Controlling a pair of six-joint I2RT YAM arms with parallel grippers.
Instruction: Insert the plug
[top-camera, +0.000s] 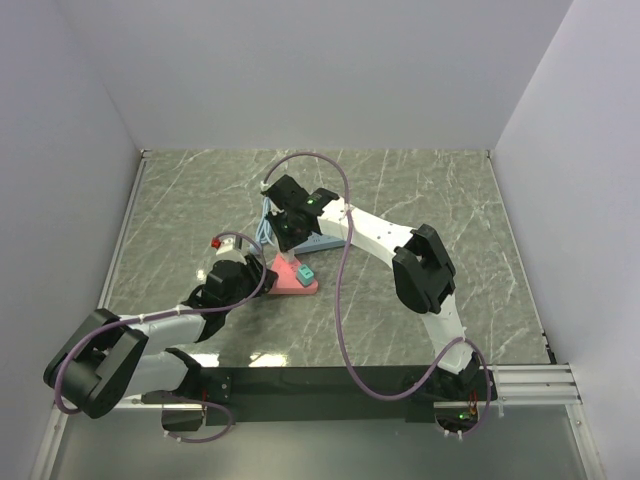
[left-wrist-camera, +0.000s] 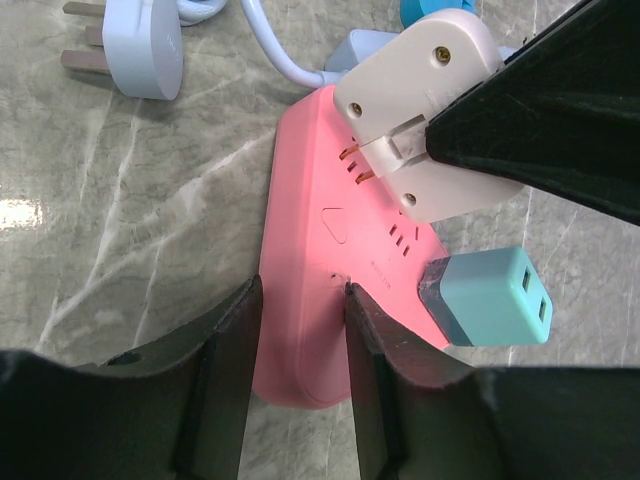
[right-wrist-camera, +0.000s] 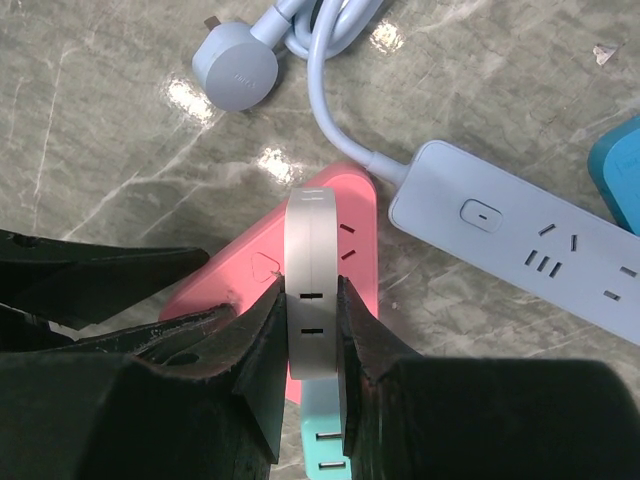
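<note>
Grey marble table (top-camera: 450, 200), plain white walls, nothing fancy. Starting on the left, the left hand (left-wrist-camera: 298, 300) sits on the near end of the pink power strip (left-wrist-camera: 300, 240). Its fingers are apart with pink showing between them. My guess is it's just pinning the strip so it can't slide.

Next over, the right hand (right-wrist-camera: 312, 300) is clamped tight on the white plug (right-wrist-camera: 312, 225). It holds the plug tilted just above the strip, with the copper prongs (left-wrist-camera: 352, 165) aimed at the sockets but not in yet.

A teal adapter (left-wrist-camera: 490, 295) already fills the slot beside it, so there's not much room. A pale strip (right-wrist-camera: 520, 230) lies off to the right.

From the right wrist the plug body hides its prongs, and from the top the arms cover most of it, so I can't tell how well the prongs line up.
</note>
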